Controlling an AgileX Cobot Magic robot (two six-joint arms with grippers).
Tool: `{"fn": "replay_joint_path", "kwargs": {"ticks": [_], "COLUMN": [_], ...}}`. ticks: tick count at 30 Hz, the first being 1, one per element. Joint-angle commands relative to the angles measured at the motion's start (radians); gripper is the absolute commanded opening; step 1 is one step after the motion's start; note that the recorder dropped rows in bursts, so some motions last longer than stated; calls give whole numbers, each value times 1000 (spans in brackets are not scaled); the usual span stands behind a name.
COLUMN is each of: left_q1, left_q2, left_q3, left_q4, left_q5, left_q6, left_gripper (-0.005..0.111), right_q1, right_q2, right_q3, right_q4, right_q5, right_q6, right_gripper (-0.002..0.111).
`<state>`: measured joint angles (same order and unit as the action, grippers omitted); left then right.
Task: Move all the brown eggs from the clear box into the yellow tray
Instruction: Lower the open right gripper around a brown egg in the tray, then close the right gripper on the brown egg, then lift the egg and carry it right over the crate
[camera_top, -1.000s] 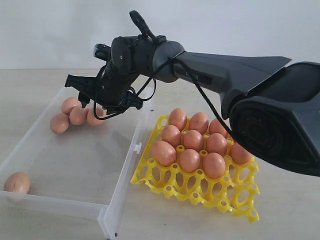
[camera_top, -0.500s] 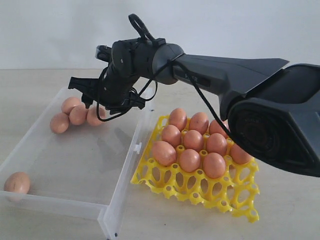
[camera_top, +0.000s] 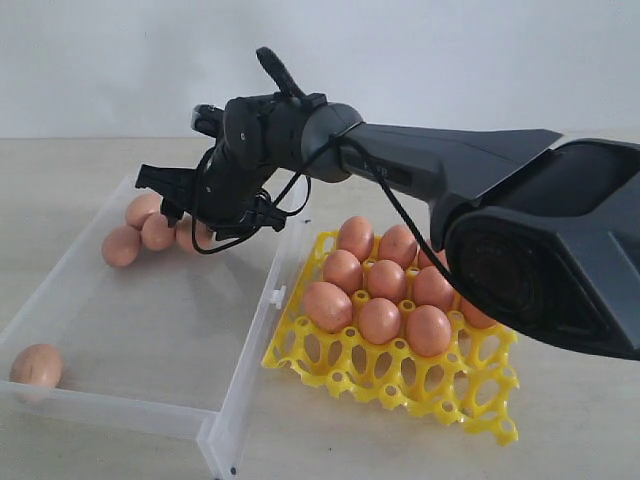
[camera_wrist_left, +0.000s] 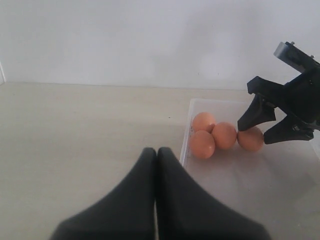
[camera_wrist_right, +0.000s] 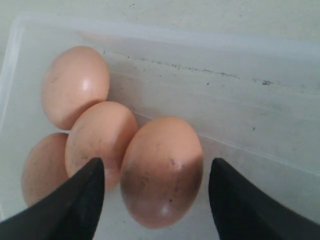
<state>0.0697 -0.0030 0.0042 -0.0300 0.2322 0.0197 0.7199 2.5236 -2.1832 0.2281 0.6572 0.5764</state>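
R gripper (camera_top: 200, 215) wide open, empty, astride egg (camera_wrist_right: 162, 170) in 4-egg cluster, box (camera_top: 240, 400) far-left corner. L gripper (camera_wrist_left: 156, 155) closed, empty.

Light's soft & even in all three views, the pale far wall (camera_top: 450, 60) a bit washed out, and the brown eggs (camera_top: 385, 280) in the ext view carry small soft highlights up top. Right wrist cam: close & fairly sharp, the egg (camera_wrist_right: 162, 170) betw. the fingers (camera_wrist_right: 75, 200) goes dark on the side nearest the lens, shaded. Left wrist cam: left gripper (camera_wrist_left: 156, 152) is a soft black blur, out of focus, eggs beyond it crisper.
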Motion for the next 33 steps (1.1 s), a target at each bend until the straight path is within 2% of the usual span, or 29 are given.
{"fn": "replay_joint_path", "kwargs": {"ticks": [1,2,4,7,8,9,17,21,26,30,33], "left_q1": [1,1,1,1,1,1,1,1,1,1,1], "left_q2": [3,3,3,3,3,3,3,3,3,3,3], "left_q3": [-4,-4,-4,-4,-4,-4,-4,-4,-4,-4,-4], "left_q4": [-5,-5,-5,-5,-5,-5,-5,-5,-5,-5,-5], "left_q5": [0,0,0,0,0,0,0,0,0,0,0], "left_q6": [1,1,1,1,1,1,1,1,1,1,1], "left_gripper": [-4,-4,-4,-4,-4,-4,-4,-4,-4,-4,-4], "right_q1": [-1,-1,-1,-1,-1,-1,1,1,1,-1,-7], "right_q2": [4,4,4,1,0,-12,-125,-203,-359,-532,-676], "right_q3": [-5,-5,-5,-5,-5,-12,-19,42,265,556,801], "right_q4": [0,0,-2,-2,-2,-10,-171,-192,-199,-211,-211], "right_q5": [-7,-5,-5,-5,-3,-3,27,-35,-173,-337,-545], "right_q6": [-25,-29,-39,-71,-73,-112,-420,-423,-428,-444,-463], "right_gripper": [58,57,46,11,3,0,0,0,0,0,0]}}
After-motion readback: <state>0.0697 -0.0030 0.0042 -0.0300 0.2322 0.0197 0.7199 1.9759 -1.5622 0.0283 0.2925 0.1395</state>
